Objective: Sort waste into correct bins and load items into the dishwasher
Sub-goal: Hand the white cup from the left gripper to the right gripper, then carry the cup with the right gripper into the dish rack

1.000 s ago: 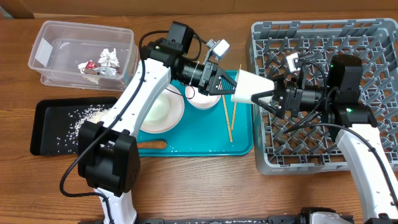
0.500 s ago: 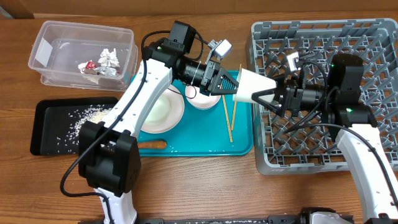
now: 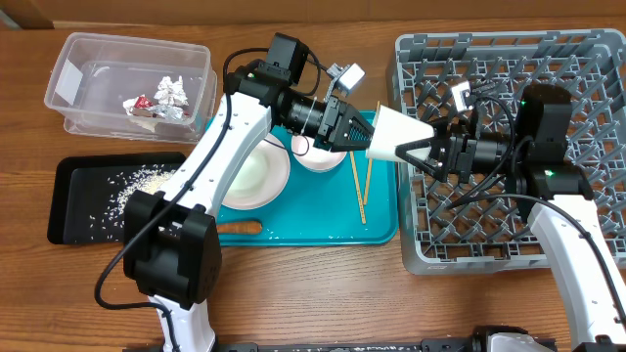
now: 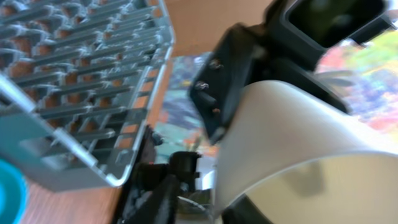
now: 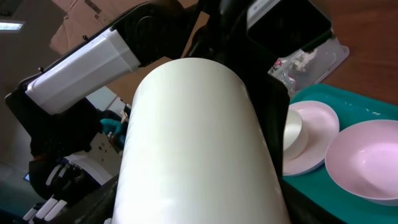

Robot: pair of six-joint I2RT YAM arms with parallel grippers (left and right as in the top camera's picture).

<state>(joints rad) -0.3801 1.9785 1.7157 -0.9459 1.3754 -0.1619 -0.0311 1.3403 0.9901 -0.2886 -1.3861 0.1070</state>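
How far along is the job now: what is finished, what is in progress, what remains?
Done: foil and wrapper lie in the clear tub, rice in the black tray. In hand: the right gripper holds a white cup beside the dish rack, with the left gripper close by. Left: plate, bowl, chopsticks and carrot on the teal tray.

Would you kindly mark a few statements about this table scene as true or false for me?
1. The crumpled foil lies in the clear tub. True.
2. The chopsticks lie in the clear tub. False: the chopsticks lie on the teal tray.
3. Rice is scattered on the black tray. True.
4. The right claw is empty. False: it grips a white cup in the air.
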